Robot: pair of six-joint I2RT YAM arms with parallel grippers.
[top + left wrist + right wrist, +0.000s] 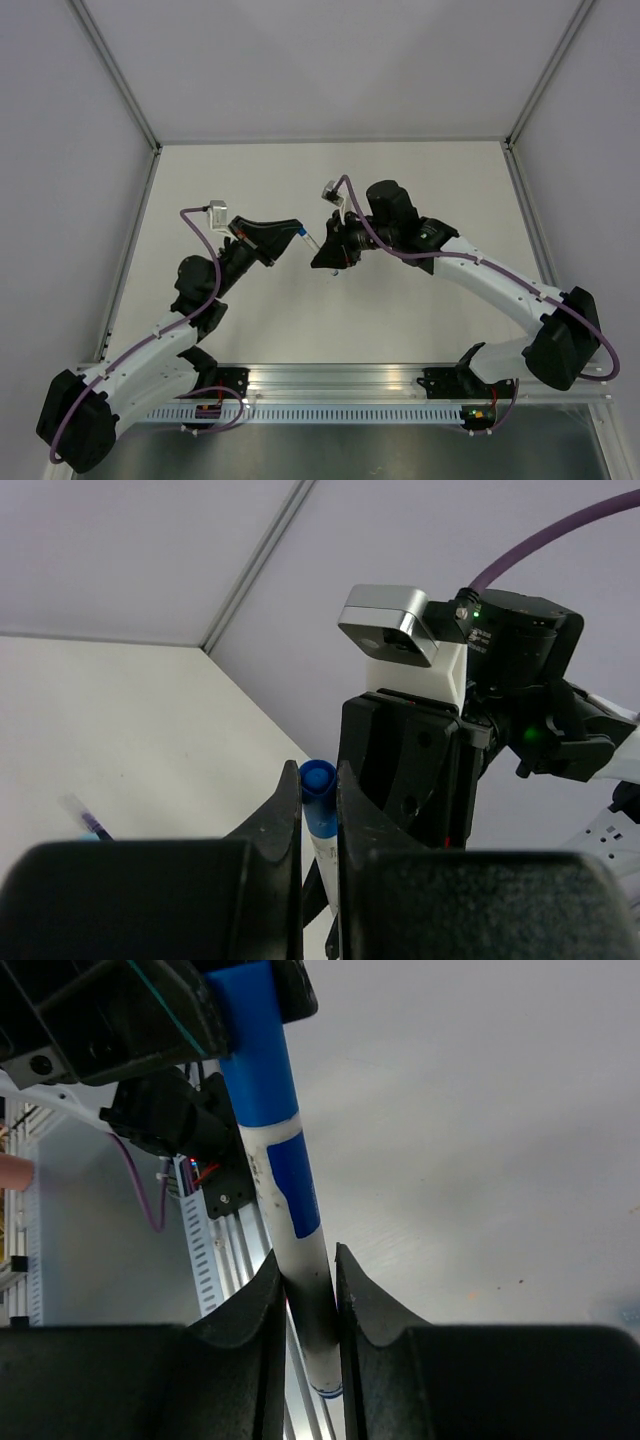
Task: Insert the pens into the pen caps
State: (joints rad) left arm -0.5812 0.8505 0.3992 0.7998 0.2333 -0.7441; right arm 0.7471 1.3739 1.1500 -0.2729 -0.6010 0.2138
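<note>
The white-barrelled pen (308, 239) hangs in the air between my two grippers above the middle of the table. My left gripper (318, 776) is shut on the dark blue pen cap (319, 798); the white barrel (328, 852) runs down from the cap between the fingers. My right gripper (305, 1260) is shut on the pen's barrel (300, 1250) near its lower end. In the right wrist view the dark blue cap (252, 1055) sits on the pen's upper end, inside the left gripper's black fingers. In the top view the left gripper (295, 229) and right gripper (326, 250) nearly touch.
A slim dark stick with a pale, clear end (85, 822) lies on the white table at the left wrist view's lower left. A faint pale blue thing (625, 1315) lies at the right wrist view's right edge. Grey walls stand around the table.
</note>
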